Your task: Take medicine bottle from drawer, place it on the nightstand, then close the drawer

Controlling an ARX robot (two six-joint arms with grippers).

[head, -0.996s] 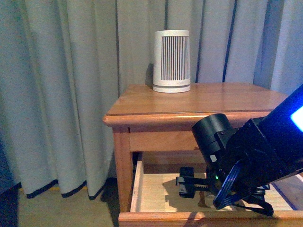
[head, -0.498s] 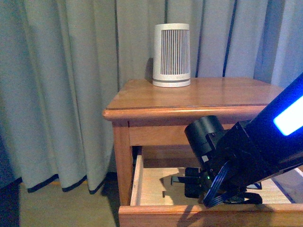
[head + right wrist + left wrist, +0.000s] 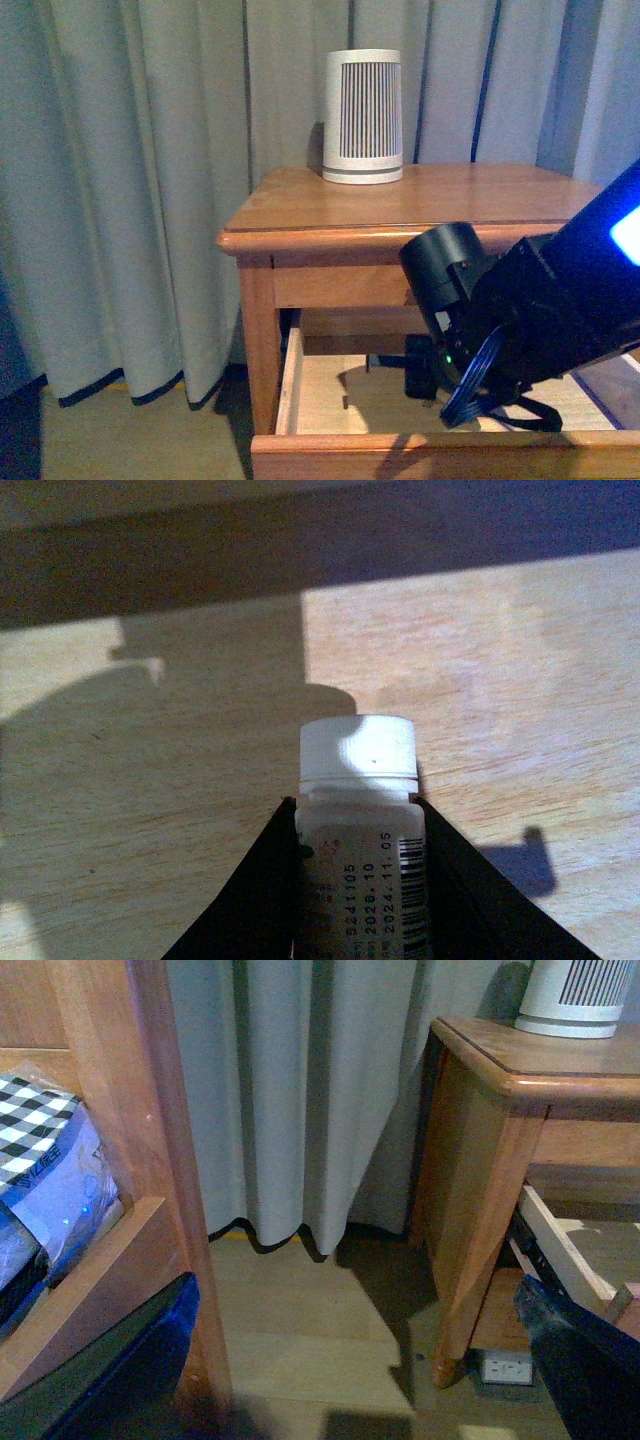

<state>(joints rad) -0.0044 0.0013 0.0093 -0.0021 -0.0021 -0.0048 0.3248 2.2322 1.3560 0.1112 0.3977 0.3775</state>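
The medicine bottle point(image 3: 358, 748), white with a white cap and a printed label, is held between the black fingers point(image 3: 250, 880) of my right gripper point(image 3: 354, 802), which is shut on it. Below it lies the drawer's pale wood floor point(image 3: 520, 680). In the front view the right gripper point(image 3: 420, 372) reaches into the open upper drawer point(image 3: 320, 395) of the nightstand point(image 3: 420, 200); the arm hides the bottle there. My left gripper point(image 3: 355, 1380) hangs open over the floor to the left of the nightstand point(image 3: 480, 1180), holding nothing.
A large white ribbed cylinder point(image 3: 363, 117) stands at the back of the nightstand top. Grey curtains point(image 3: 130, 200) hang behind and to the left. The left wrist view shows a wooden frame point(image 3: 150, 1160), checked fabric point(image 3: 40, 1110) and a floor socket point(image 3: 508, 1368).
My right gripper has shifted to the right and risen a little inside the drawer. The drawer stays open.
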